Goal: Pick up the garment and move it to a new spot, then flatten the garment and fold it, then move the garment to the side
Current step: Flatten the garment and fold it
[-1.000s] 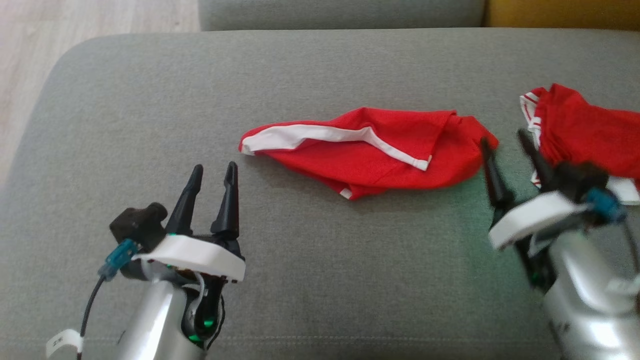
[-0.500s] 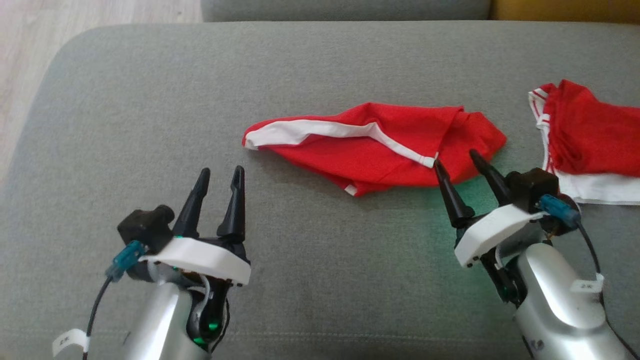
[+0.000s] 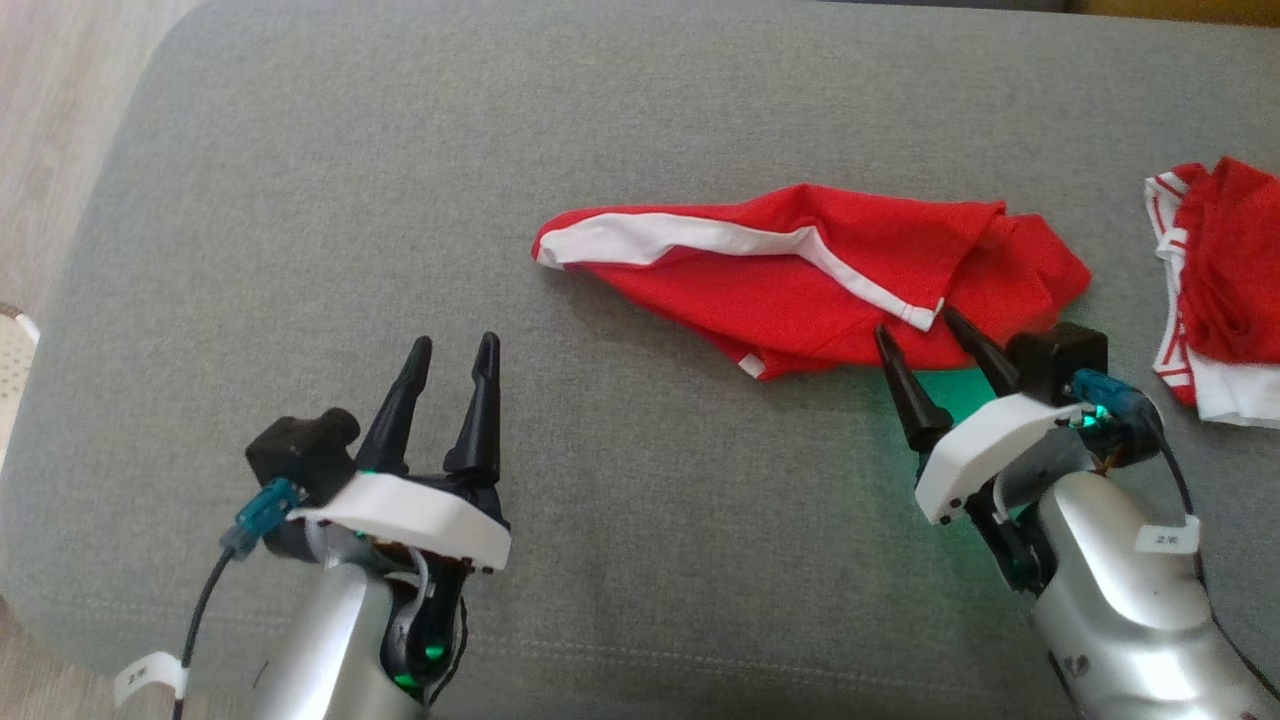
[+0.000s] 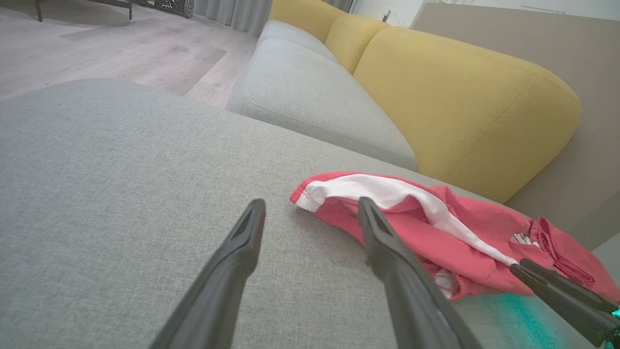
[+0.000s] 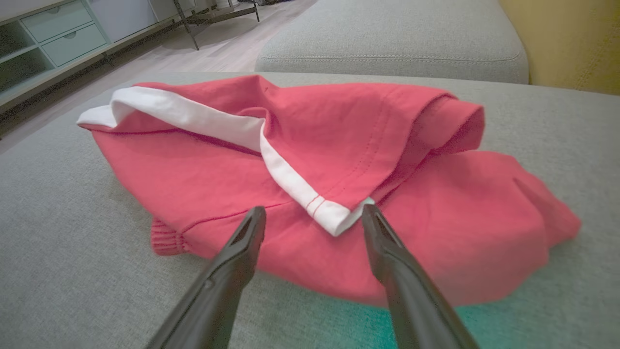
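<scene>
The left gripper is hovering open and empty over the bare cushion. The right gripper, also open and empty, is pointing at the near edge of the crumpled red garment lying mid-cushion. Pinching only one loose layer is likely risking a lopsided lift. Farther right, a second red garment is lying close enough to snag.

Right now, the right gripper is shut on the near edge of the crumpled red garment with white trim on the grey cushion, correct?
No. The right gripper is open at the near edge of the red garment with white trim, per the right wrist view.
</scene>
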